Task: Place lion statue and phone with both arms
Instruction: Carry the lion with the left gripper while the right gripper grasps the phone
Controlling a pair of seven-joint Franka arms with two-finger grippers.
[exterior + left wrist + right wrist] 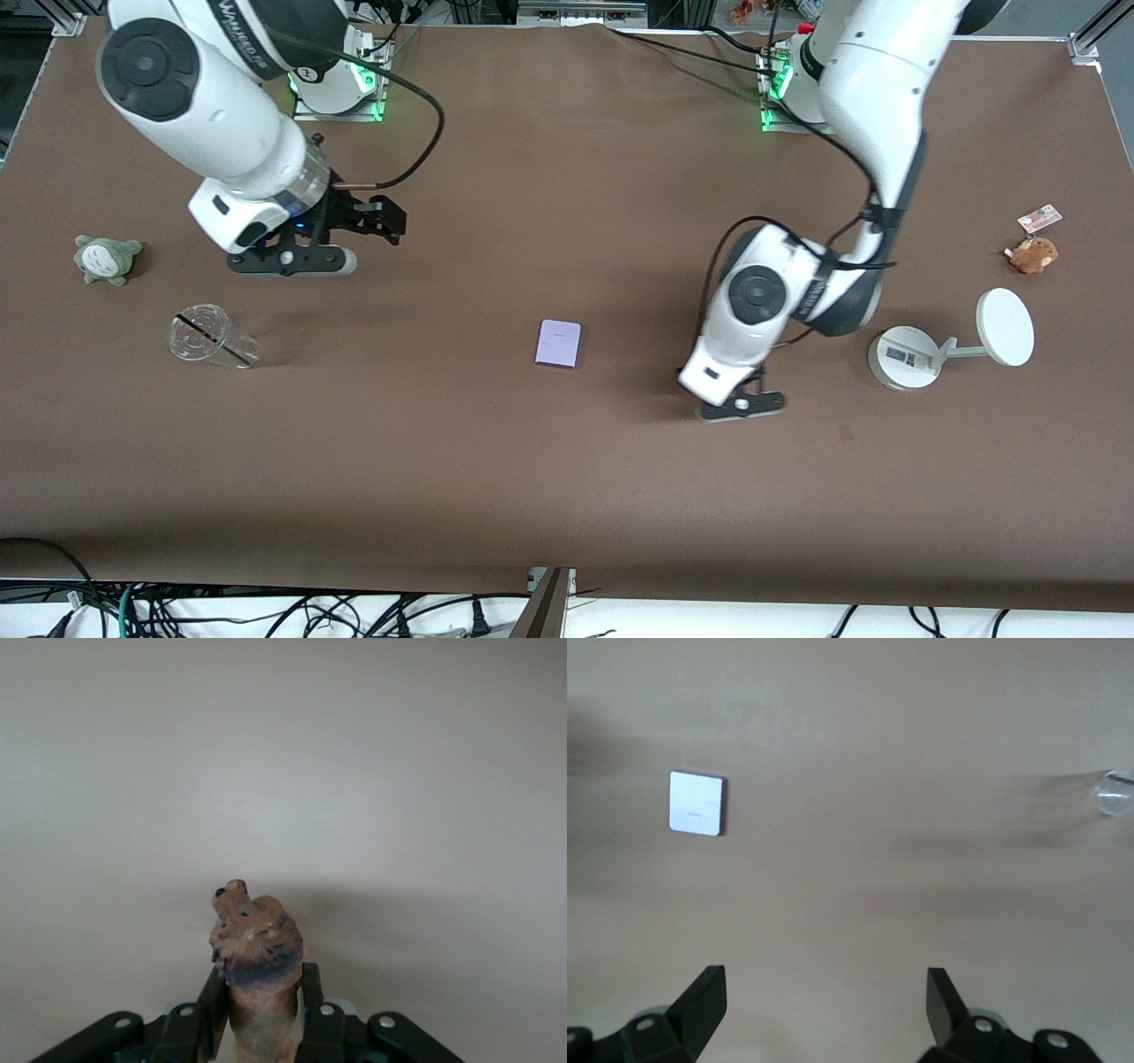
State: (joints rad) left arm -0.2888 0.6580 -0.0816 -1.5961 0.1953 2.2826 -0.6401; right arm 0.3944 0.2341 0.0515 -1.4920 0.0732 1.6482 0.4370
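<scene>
Left wrist view: left claw (259, 1028) pinches the lion (256, 948), low over the surface (567, 478), not yet released. Right claw (824, 992) hangs spread, empty, above the surface. Phone (558, 343) lies mid-surface, not yet picked up; the lion's set-down remains
</scene>
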